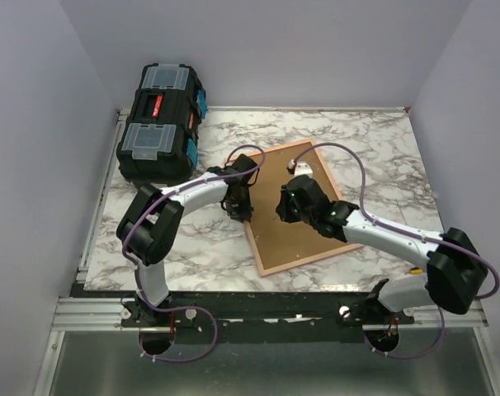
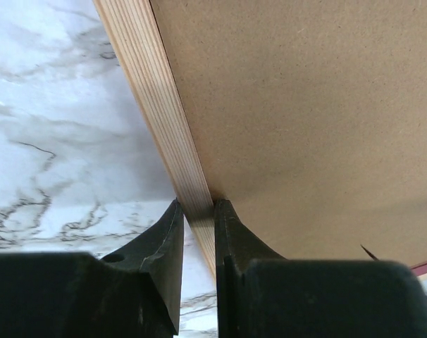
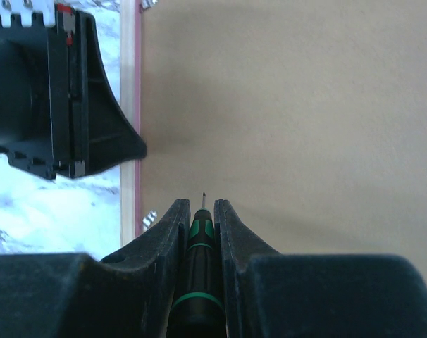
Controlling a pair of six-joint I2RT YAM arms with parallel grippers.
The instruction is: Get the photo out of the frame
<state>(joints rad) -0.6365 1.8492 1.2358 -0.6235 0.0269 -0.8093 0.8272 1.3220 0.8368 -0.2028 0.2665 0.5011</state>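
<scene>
The frame [image 1: 271, 239] lies face down on the marble table, its cork-brown back [image 3: 291, 105] up and its pink-edged rim [image 3: 131, 105] on the left. My left gripper [image 2: 196, 204] is shut on that left rim [image 2: 157, 105], one finger outside it and one on the brown back. In the top view it [image 1: 243, 210] sits at the frame's left edge. My right gripper [image 3: 197, 203] is shut on a small black screwdriver with green bands [image 3: 199, 232]. The tool's thin tip points at the back board near the left rim. The photo is hidden under the back.
A black toolbox [image 1: 161, 124] with teal latches stands at the table's back left corner. Small metal clips [image 3: 149, 220] stick out along the frame's inner left edge. The left gripper's body [image 3: 58, 91] fills the upper left of the right wrist view.
</scene>
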